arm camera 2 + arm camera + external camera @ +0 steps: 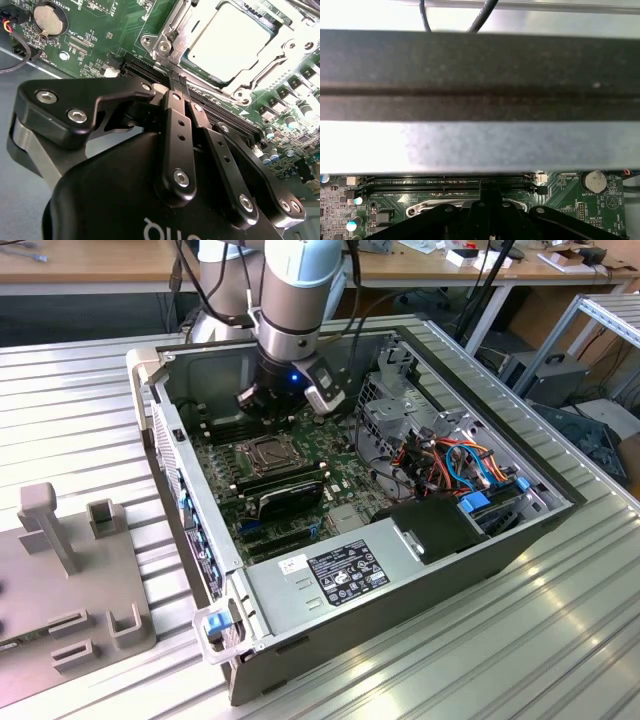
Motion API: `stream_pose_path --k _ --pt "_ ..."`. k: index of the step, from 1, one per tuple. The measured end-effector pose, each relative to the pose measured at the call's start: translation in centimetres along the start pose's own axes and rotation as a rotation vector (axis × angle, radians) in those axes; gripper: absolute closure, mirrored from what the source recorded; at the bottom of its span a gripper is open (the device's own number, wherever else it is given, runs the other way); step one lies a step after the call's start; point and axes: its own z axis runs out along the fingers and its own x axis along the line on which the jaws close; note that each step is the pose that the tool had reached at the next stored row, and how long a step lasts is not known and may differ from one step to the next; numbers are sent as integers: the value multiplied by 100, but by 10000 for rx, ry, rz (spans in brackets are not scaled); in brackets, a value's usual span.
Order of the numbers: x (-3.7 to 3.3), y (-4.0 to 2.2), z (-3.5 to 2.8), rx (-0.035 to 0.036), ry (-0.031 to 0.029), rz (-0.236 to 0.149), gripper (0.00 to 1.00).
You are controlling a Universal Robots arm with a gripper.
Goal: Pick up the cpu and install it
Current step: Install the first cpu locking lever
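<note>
1. Exterior view: I see the arm reaching down into an open computer case (pixel 150 375) that lies on a ribbed metal desk (pixel 560 640). The end effector (pixel 262 410) hangs low over the green motherboard (pixel 340 475), just beyond the socket (pixel 270 452) with its metal frame. A grey fixture block (pixel 60 580) sits on the desk at the exterior view's left, well apart from the case. Inside the case I note the power supply (pixel 330 575) and a bundle of coloured cables (pixel 455 460).

2. Second wrist view: I see the end effector (pixel 178 80) with its two black fingers (pixel 175 125) clenched together, tip against tip, with nothing visible between them. The tips are close to the long black memory slots (pixel 220 117), beside the socket frame (pixel 172 30). The cpu (pixel 232 42) lies flat in the socket with its silvery-grey face up, and the frame's bars run along its edges. The tips are near the cpu but apart from it. A round coin battery (pixel 47 17) sits on the board.

3. First wrist view: I see the case wall (pixel 480 75) crossing the view as a dark band. Beyond the end effector (pixel 490 192) lie the memory slots (pixel 445 186), an edge of the socket frame (pixel 435 206), and the coin battery (pixel 594 180).
</note>
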Motion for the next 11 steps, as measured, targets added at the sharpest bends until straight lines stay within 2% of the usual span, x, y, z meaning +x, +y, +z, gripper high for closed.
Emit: stream_pose_path --k 6,11 --pt "-16 4 3 8 10 2 89" --pt "-17 2 14 143 18 -6 89"
